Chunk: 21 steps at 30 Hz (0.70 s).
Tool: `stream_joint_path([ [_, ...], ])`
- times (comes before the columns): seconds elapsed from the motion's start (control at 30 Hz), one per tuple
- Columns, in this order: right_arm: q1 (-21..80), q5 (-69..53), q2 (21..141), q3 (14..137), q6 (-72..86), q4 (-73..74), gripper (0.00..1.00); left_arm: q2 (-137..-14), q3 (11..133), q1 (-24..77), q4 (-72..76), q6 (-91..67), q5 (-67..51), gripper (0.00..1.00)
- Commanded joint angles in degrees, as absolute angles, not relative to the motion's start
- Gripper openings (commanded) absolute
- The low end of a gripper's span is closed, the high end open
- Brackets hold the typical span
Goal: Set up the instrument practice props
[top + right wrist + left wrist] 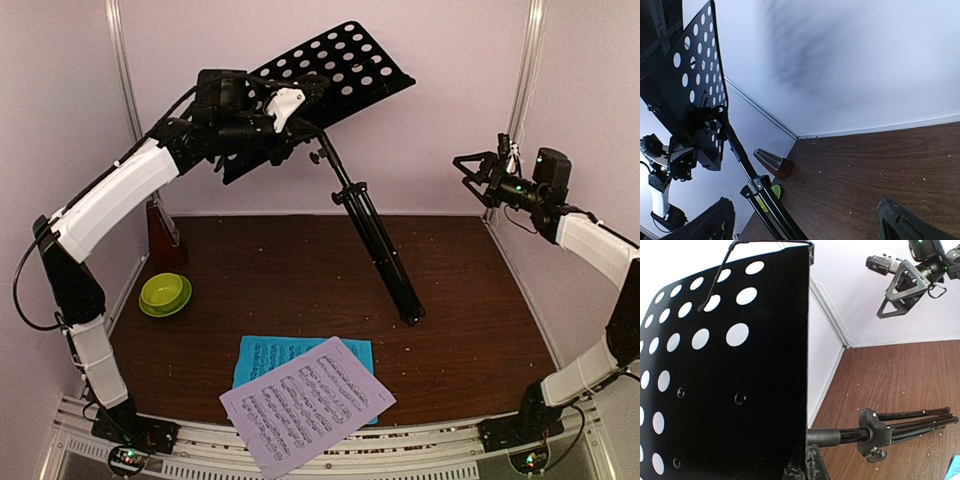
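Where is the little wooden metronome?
In the top view, the metronome sits at the far left of the table, just behind the green bowl and partly hidden by the left arm.

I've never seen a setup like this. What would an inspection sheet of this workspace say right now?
Surface: brown table, light specks scattered.
Job's things: music stand tilted, legs folded; white sheet overlapping cyan sheet; metronome near the table's far-left corner.
Clutter: green bowl.
Grippers: left gripper appears to grip the stand's desk; right gripper open, in air.
Cables: black cable loops beside left arm.
Surroundings: pale walls.
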State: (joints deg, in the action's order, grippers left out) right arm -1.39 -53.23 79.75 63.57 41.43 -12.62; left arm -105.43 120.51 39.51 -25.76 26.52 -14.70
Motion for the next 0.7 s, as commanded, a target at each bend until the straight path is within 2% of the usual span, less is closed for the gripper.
stream_joint_path([
  [0.0, 1.9, -54.9, 79.7, 67.3, 43.7, -14.4, 1.00, -99.4, 125.8, 40.2, -2.8, 26.8, -22.7, 0.00],
  [0.3, 8.6, -54.1, 80.1, 70.3, 43.9, -9.5, 1.00, -98.5, 129.6, 41.7, -5.3, 28.5, -34.8, 0.00],
  [0.67, 21.8, -53.4, 80.4, 72.7, 47.8, -9.4, 0.96, -97.2, 128.6, 45.0, -5.7, 29.0, -37.1, 0.00],
])
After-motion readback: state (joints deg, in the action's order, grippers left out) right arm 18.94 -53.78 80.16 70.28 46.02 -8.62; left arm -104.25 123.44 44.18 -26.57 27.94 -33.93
